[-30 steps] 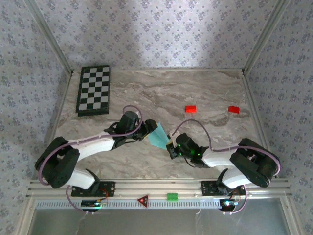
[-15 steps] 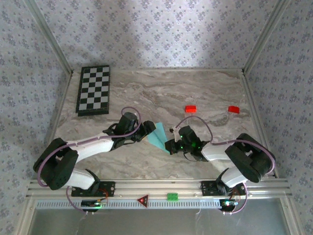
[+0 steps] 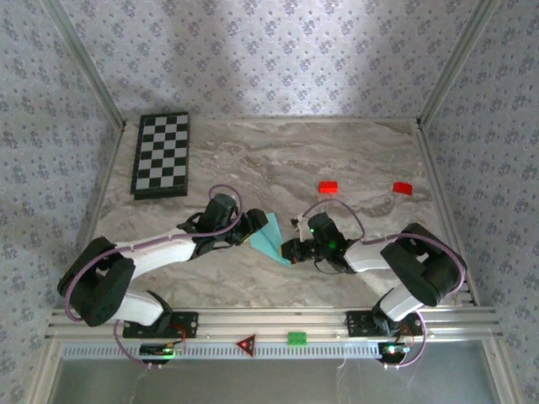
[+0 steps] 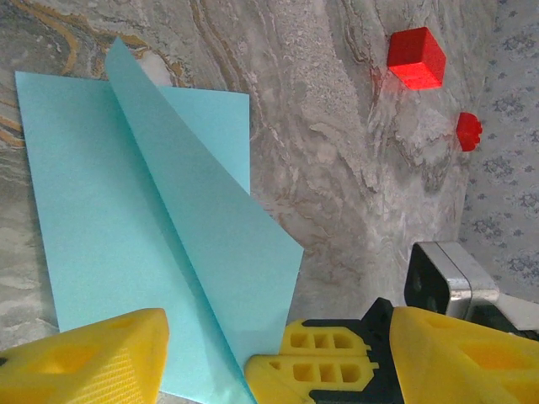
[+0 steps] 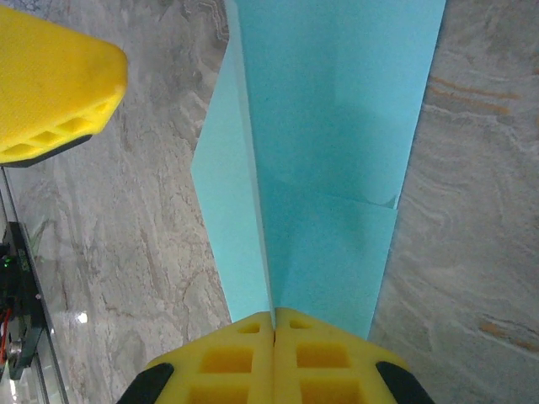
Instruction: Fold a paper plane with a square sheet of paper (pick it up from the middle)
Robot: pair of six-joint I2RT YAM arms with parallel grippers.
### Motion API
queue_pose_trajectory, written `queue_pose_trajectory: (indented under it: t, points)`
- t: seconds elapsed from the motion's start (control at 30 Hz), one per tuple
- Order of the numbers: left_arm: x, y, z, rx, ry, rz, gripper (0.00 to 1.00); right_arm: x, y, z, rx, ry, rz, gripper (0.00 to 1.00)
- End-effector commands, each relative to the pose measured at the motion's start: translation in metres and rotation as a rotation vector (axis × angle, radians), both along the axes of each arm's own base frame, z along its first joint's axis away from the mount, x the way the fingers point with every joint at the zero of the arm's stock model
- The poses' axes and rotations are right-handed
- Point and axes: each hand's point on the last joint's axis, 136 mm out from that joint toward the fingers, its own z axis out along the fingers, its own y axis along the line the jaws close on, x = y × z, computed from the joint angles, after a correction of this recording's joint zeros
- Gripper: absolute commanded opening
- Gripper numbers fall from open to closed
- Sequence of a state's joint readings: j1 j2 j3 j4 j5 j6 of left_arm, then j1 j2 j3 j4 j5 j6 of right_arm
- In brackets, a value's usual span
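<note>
Pinching the light, flimsy cyan-blue folded paper plane (image 5: 337, 126) at its likely stiffest centre crease, right fingers (image 5: 227, 362) are closed; left fingers (image 4: 93, 358) stand open.

No text, number, label or brand name can be read in any of the views. A small red triangular sign (image 3: 245, 343) with a dark centre is seen on the silver-grey metal rail (image 3: 269, 320) that runs along the near edge of the table, close to the middle of its length. Whatever is printed on it is too small to be made out.
</note>
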State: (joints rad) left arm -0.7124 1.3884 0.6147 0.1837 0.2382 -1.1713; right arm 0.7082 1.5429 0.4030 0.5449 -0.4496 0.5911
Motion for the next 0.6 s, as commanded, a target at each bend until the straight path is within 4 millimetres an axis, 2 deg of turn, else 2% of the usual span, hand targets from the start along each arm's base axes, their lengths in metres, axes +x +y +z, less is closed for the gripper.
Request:
queue_pose_trajectory:
  t: [0.0,0.2,0.43,0.57]
  points:
    - [0.004,0.002,-0.001,0.016,0.0,0.005,0.7,0.002,0.004,0.003,-0.011,-0.025,0.016,0.0]
    - [0.007,0.004,-0.007,0.06,0.036,0.013,0.73,-0.005,0.006,-0.003,-0.12,-0.112,0.071,0.01]
    - [0.006,0.013,-0.008,0.073,0.035,0.049,0.72,-0.008,0.011,-0.003,-0.039,-0.014,0.058,0.0]
    - [0.004,0.016,-0.009,0.076,0.032,0.049,0.68,-0.007,0.014,-0.003,0.024,0.041,0.029,0.0]
